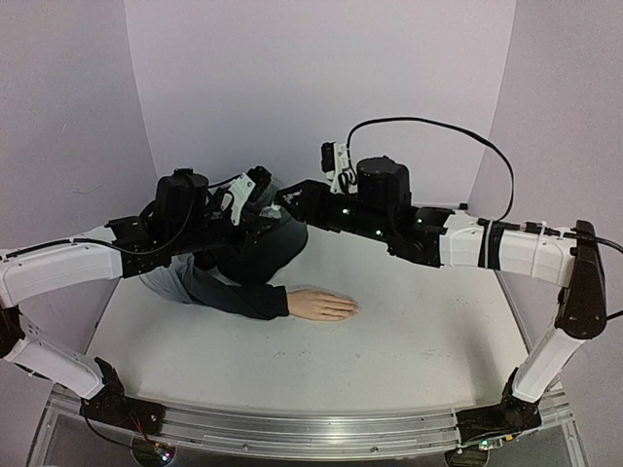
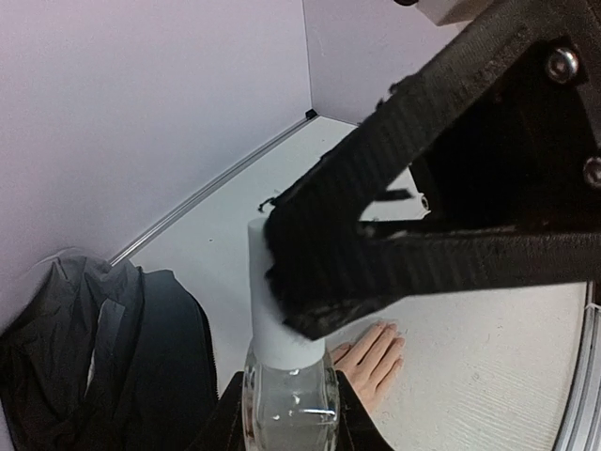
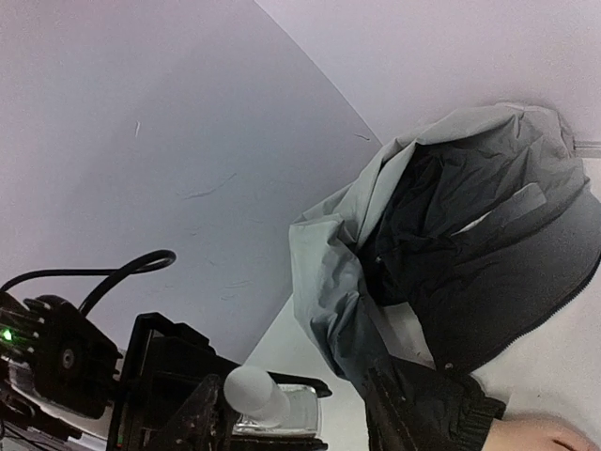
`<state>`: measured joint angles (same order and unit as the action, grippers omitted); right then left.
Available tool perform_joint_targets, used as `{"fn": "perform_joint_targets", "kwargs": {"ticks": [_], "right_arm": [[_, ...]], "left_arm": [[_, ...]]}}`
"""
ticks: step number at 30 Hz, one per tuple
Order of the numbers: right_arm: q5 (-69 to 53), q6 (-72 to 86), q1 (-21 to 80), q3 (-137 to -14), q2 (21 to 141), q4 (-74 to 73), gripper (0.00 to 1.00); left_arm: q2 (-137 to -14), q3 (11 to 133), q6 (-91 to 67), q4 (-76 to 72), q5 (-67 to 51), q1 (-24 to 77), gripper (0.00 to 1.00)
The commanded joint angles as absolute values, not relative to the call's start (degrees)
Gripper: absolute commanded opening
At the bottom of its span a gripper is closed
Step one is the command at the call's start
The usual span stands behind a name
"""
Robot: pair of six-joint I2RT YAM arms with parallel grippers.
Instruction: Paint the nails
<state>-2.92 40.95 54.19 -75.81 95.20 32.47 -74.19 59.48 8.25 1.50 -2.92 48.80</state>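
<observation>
Here, white table (image 1: 409,341), lilac walls (image 1: 321,78), mannequin hand (image 1: 321,305) lying flat

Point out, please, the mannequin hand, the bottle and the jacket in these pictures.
mannequin hand (image 1: 321,305): top external view, on the back of the hand.
bottle (image 2: 282,349): left wrist view, on its white cap.
jacket (image 3: 488,254): right wrist view, on the dark folded fabric.

Overhead camera looks down; both close wrist cameras share the bottle (image 2: 289,399).
</observation>
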Motion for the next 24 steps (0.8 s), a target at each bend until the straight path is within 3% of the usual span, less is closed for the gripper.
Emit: {"fn": "perform_joint_targets", "kwargs": {"ticks": [1, 9, 12, 18, 20, 22, 23, 24], "right_arm": [[-4.4, 43.3, 54.47, -80.83, 97.22, 35.33, 0.44], [-6.75, 43.89, 54.49, -81.39, 99.58, 36.39, 0.18], [-6.48, 42.52, 54.47, -80.41, 98.44, 36.52, 0.0], [-8.34, 32.54, 54.32, -73.36, 91.55, 39.6, 0.0], [-15.69, 26.34, 54.32, -69.7, 88.84, 43.42, 0.0], [-35.04, 19.43, 54.27, -65.7, 86.76, 49.5, 0.0], [-52.05, 18.34, 54.29, -63.45, 86.08, 54.38, 0.0], [-57.23, 20.08, 54.31, -61.28, 85.51, 58.71, 0.0]], "left_arm": [[-72.53, 60.13, 9.69, -1.16, -1.65, 49.3, 0.0], [-73.02, 60.23, 9.92, -0.97, -1.65, 49.48, 0.0], [-72.97, 60.21, 9.6, -0.97, -3.35, 49.43, 0.0], [-73.48, 60.53, 9.33, -0.97, -21.06, 49.39, 0.0], [-73.81, 60.98, 8.24, -1.06, -33.26, 49.39, 0.0], [-74.07, 61.88, 7.83, -1.05, -45.75, 49.36, 0.0], [-74.36, 62.42, 7.61, -1.2, -52.08, 49.31, 0.0], [-74.81, 62.89, 7.33, -1.37, -58.12, 49.31, 0.0]]}}
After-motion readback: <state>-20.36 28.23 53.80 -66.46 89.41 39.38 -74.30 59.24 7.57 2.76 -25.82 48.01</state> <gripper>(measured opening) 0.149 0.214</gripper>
